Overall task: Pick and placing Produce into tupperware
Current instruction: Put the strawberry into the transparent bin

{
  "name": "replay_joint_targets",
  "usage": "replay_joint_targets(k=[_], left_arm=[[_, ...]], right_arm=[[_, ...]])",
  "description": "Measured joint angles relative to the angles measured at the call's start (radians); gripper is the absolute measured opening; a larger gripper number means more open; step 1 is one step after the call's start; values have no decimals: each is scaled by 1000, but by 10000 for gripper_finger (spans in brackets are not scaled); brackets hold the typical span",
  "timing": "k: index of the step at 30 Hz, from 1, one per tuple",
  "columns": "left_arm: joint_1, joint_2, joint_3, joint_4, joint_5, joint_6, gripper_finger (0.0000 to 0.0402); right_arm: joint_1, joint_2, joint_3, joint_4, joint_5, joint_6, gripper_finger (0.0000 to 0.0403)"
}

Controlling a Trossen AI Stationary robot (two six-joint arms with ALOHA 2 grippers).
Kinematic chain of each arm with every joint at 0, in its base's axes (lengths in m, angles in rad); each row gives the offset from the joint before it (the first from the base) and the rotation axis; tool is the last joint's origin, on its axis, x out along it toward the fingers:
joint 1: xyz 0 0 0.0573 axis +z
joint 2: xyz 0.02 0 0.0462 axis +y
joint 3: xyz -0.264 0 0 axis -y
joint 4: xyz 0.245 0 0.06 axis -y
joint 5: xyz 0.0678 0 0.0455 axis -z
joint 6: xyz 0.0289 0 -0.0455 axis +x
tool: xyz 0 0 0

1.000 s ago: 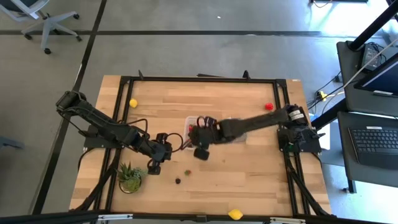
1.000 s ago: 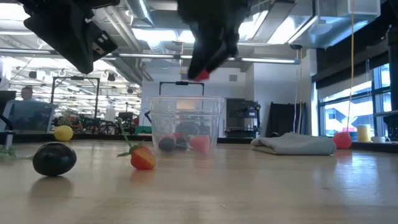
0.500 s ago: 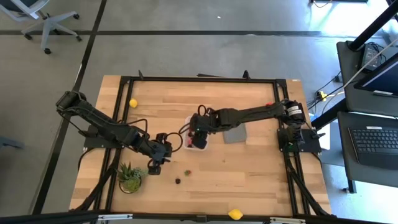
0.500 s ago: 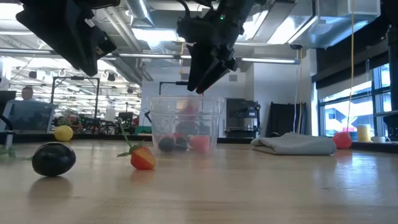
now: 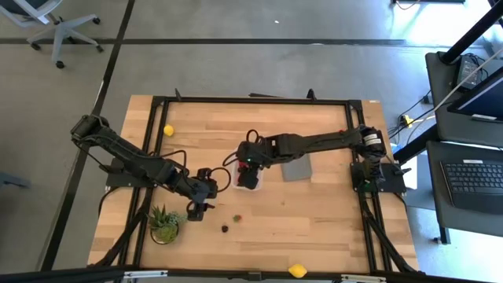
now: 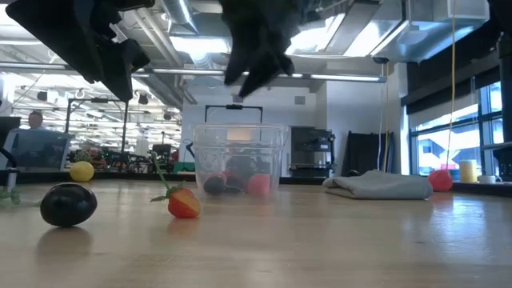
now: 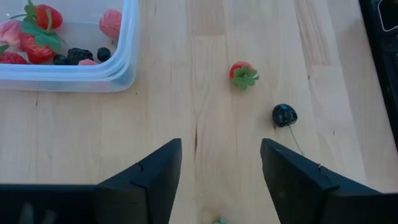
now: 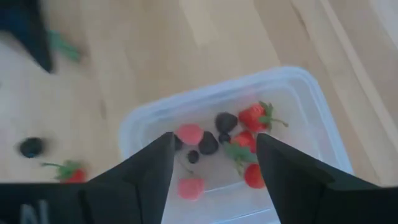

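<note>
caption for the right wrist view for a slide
Right gripper, fingers open and empty, above the tupperware holding strawberries and dark berries.

Two dark, jointed arms; black cable loops off the left arm (image 5: pixel 134 161); the right arm (image 5: pixel 314 144) shows a silver band by its base.

Your right hand (image 5: pixel 248 178) hangs open over the tupperware (image 5: pixel 243 167), blocking entry from above, while at 7 o'clock of it the surface (image 5: pixel 314 220) lies bare around the strawberry (image 5: pixel 236 218) and dark berry (image 5: pixel 225 229), with the potted plant (image 5: pixel 165 224) farther off at 8 o'clock.
</note>
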State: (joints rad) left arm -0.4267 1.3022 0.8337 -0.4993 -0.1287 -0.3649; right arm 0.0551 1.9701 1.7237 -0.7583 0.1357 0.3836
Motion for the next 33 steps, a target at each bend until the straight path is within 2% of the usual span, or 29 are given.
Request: replay_joint_targets(k=[3, 10, 15, 18, 23, 29, 33], left_arm=[[0, 0, 0, 0, 0, -4, 213], [0, 0, 0, 11, 0, -52, 209], [2, 0, 0, 77, -23, -52, 211], [4, 0, 0, 107, -75, -52, 208], [17, 0, 0, 168, -122, -52, 211], [60, 0, 0, 229, -120, -52, 207], [87, 2, 0, 234, -118, -51, 207]], right_arm=[[1, 0, 79, -88, -1, 7, 239], [57, 0, 294, -437, -51, 35, 242], [143, -29, 305, -565, -22, 100, 242], [196, -69, 240, -560, 50, 135, 242], [240, -193, 55, -512, 63, 170, 242], [247, -417, -294, -285, 47, 184, 242], [248, -558, -537, -89, 49, 125, 242]])
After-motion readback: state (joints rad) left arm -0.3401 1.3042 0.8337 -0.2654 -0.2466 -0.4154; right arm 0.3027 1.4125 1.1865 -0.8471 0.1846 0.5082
